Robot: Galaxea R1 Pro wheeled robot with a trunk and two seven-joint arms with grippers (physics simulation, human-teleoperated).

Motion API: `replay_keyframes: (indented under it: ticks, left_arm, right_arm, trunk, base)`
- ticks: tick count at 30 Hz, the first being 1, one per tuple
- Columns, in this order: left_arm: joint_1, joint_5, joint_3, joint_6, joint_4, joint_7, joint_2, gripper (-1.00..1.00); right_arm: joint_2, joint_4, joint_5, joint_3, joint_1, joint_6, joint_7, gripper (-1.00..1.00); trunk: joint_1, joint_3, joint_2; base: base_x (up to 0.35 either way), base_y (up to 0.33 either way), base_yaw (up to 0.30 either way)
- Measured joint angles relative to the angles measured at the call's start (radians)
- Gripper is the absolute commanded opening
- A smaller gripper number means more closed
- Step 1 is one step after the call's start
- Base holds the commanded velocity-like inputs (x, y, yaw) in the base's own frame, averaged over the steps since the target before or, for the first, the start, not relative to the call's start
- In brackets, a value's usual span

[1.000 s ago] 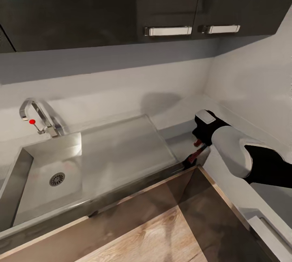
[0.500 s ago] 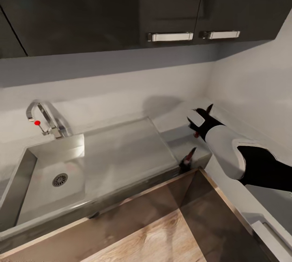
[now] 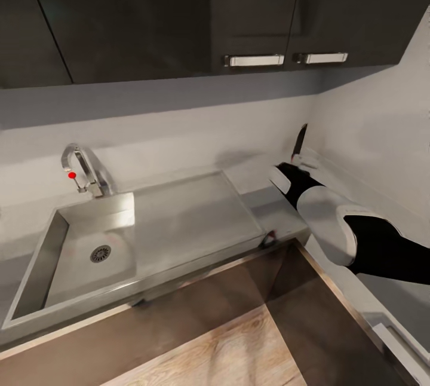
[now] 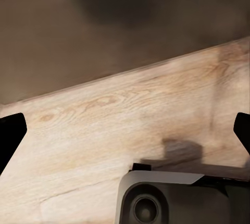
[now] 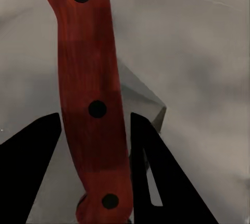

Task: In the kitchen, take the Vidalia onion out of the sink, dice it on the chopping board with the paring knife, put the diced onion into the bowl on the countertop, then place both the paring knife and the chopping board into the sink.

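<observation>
The right gripper has its two dark fingers closed up against a red-brown knife handle with three black rivets — so it's clamped on the paring knife, handle running lengthwise between the fingers. In the head view the same gripper sits at the end of the white-and-black right arm, raised over the far right corner of the countertop, and the knife's dark pointed blade sticks up from it against the pale wall.

Moving outward from there: just left of the arm is the sink, a stainless basin with a round drain and a flat drainboard on the side nearer the gripper. The chrome tap with its red knob stands at the back of the basin. There's a small dark-and-red something at the front edge of the counter by the drainboard corner, too small to make out.

Above it all, glossy dark wall cabinets with two silver bar handles. Below, dark cabinet fronts and light wood floor.

The left gripper hangs over that wood floor — only the tips of its fingers peek in at opposite edges of its wrist view, spread wide apart with nothing between them.
</observation>
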Motion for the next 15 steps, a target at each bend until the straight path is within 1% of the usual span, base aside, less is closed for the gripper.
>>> replay_keyframes:
  ticks: [5,7,9,10,12,13,14,15]
  left_arm:
    - [0.000,0.000,0.000,0.000,0.000,0.000,-0.001,1.00]
    - [0.000,0.000,0.000,0.000,0.001,0.000,0.000,1.00]
    - [0.000,0.000,0.000,0.000,0.001,0.001,0.000,1.00]
    - [0.000,0.000,0.000,0.000,0.001,0.001,0.001,1.00]
    - [0.000,0.001,0.000,0.000,0.006,0.001,0.001,1.00]
    - [0.000,0.001,0.001,0.000,0.014,0.001,0.001,1.00]
    - [0.000,0.003,0.004,-0.001,0.039,0.002,0.001,1.00]
    - [0.000,0.002,0.003,0.000,0.044,0.003,0.001,1.00]
  right_arm:
    - [0.002,0.006,0.021,-0.001,0.025,-0.050,0.071,-1.00]
    - [0.004,0.006,0.035,0.000,0.030,-0.056,0.083,-1.00]
    - [0.005,0.006,0.074,0.001,0.034,-0.059,0.093,-1.00]
    - [0.006,0.006,0.087,0.001,0.034,-0.059,0.095,-1.00]
    - [0.006,0.006,0.131,0.001,0.036,-0.059,0.112,-1.00]
    - [0.006,0.006,0.146,0.001,0.036,-0.059,0.124,-1.00]
    - [0.010,0.007,0.166,0.002,0.036,-0.059,0.166,-1.00]
    - [0.013,0.008,0.170,0.001,0.036,-0.059,0.178,-1.00]
  trunk:
    - [0.000,0.008,0.000]
    - [0.000,0.011,0.000]
    - [0.000,0.014,0.000]
    - [0.000,0.016,0.000]
    - [0.000,0.019,0.000]
    - [0.000,0.021,0.000]
    - [0.001,0.022,0.000]
    - [0.001,0.024,0.000]
  base:
    - [-0.004,0.000,0.001]
    - [-0.001,0.000,0.000]
    - [0.000,0.000,0.000]
    - [-0.028,0.000,0.000]
    - [-0.140,0.000,0.000]
    - [-0.281,0.043,0.000]
    - [-0.294,0.055,0.000]
    - [-0.302,0.062,0.000]
